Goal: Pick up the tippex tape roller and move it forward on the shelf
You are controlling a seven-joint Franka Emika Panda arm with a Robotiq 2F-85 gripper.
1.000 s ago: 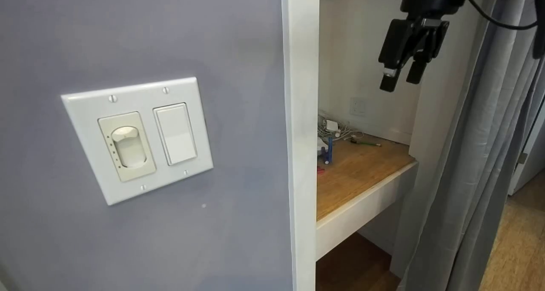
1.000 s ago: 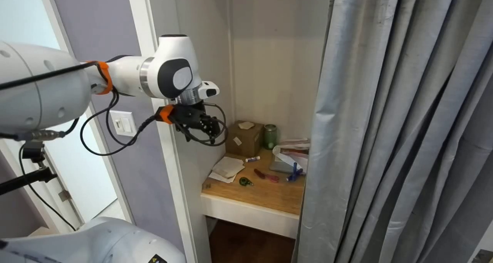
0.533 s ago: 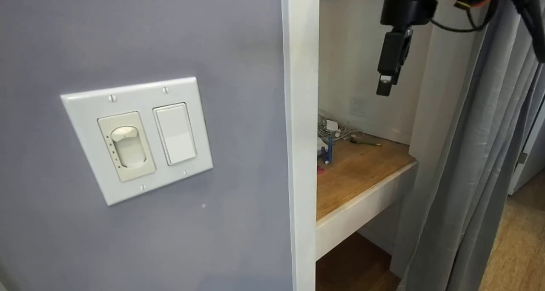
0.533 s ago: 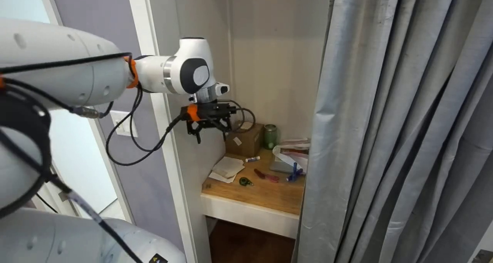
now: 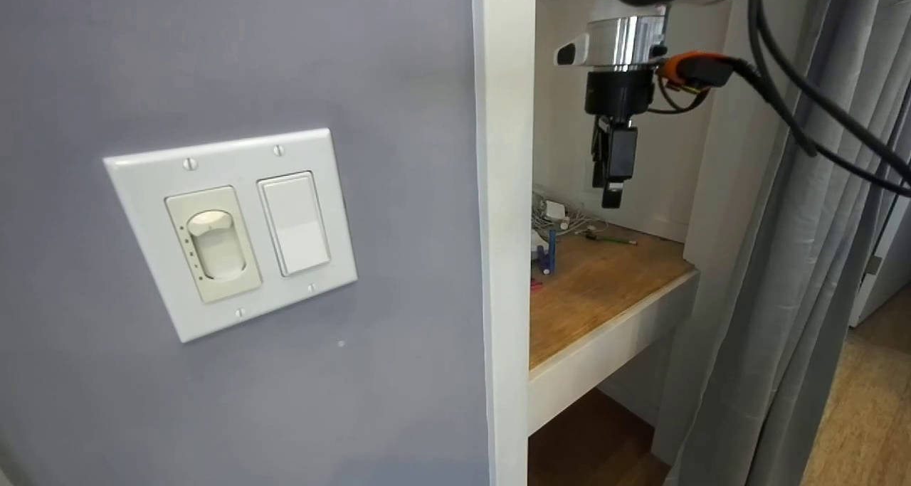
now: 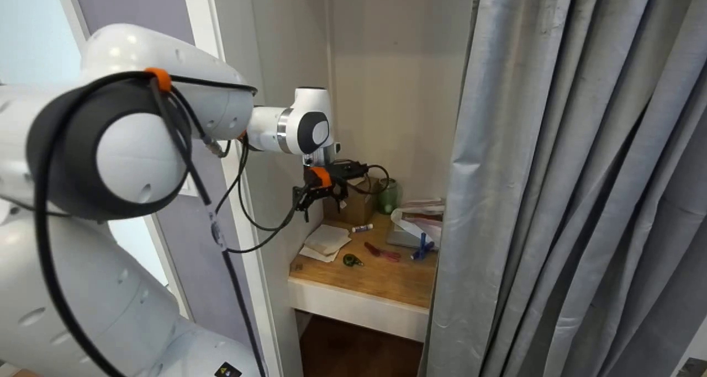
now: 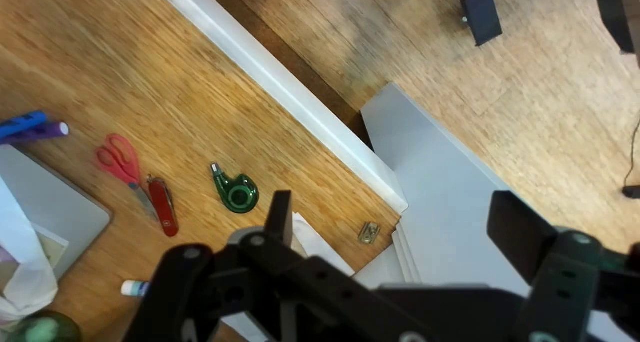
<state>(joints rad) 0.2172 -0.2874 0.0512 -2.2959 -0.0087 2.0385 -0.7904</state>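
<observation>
So yeah, gripper (image 7: 392, 207) is spread wide, holding nothing. In the wrist view, the green tape roller (image 7: 236, 189) sits on the shelf (image 7: 165, 91), roughly 9 o'clock from the fingers (image 7: 280, 214), narrow end aimed between 10 and 11.

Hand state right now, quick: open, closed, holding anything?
Hand: open, holding nothing; the tape roller lies on the shelf.

Green tape roller (image 7: 238, 191) on wooden shelf (image 7: 165, 96) near red pocketknife (image 7: 163, 207), end effector (image 7: 392, 208) with jaws wide apart
</observation>
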